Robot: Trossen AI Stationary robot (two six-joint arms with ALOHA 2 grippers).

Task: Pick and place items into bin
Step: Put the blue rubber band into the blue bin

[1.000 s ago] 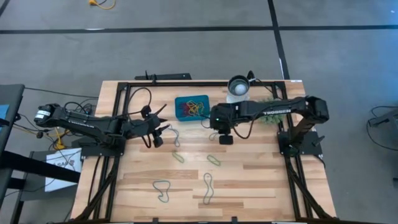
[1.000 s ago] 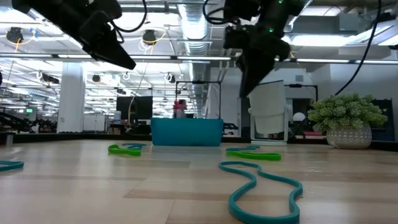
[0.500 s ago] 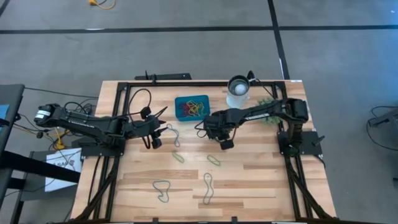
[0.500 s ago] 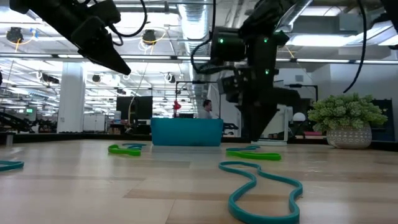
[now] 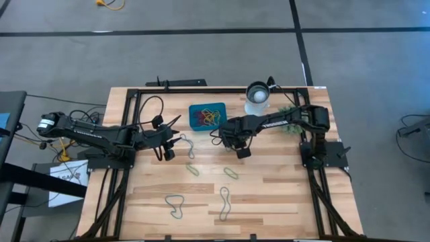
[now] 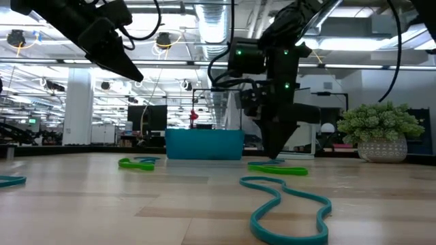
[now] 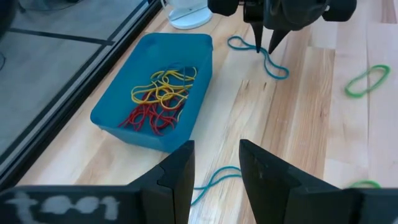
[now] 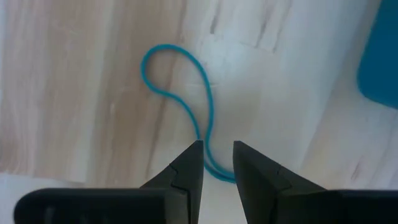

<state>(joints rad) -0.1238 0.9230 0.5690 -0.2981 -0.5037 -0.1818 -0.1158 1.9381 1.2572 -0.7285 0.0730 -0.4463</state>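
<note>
The teal-blue bin stands on the table behind centre, with yellow and red rubber bands in it. My right gripper points straight down, low over the table just right of the bin. It is open, and its fingers stand on either side of a teal band lying flat on the wood. My left gripper hangs open in the air left of the bin, over another teal band.
Loose bands lie nearer the front: two green ones and two teal ones. A white-and-metal cup and a green plant ball stand at the back right. A black frame edges the table.
My right gripper has come down from high over the table to just above the wood by the bin. It rolled at the wrist on the way and ended astride the teal band. Its fingers have stayed open.
</note>
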